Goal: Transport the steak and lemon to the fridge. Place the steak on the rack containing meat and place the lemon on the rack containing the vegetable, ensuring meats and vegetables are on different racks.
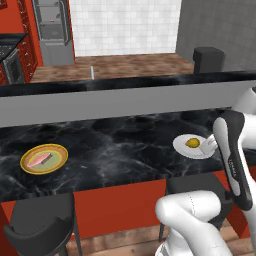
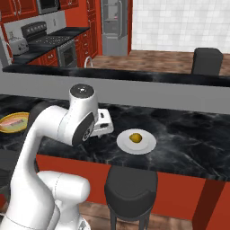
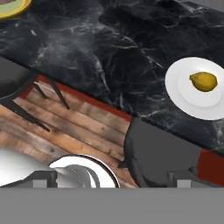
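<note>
The steak (image 1: 40,160) lies on a yellow plate (image 1: 59,151) at the left of the black marble counter, also seen as the steak (image 2: 12,122). On a white plate (image 1: 186,150) further right rests the lemon (image 1: 192,143), which is the lemon (image 2: 135,137) and the lemon (image 3: 204,81) in the other views. My gripper (image 3: 116,179) is open and empty, hovering over the counter's front edge beside the white plate (image 3: 188,101), apart from the lemon. The fridge (image 2: 114,27) stands far back standing open, its racks visible, but no vegetable can be made out.
A raised grey ledge (image 1: 100,102) runs behind the counter. Dark stools (image 1: 42,222) (image 2: 131,188) stand against the red counter front, one right under my hand (image 3: 162,157). A stove (image 2: 49,40) and red cabinets line the far left wall.
</note>
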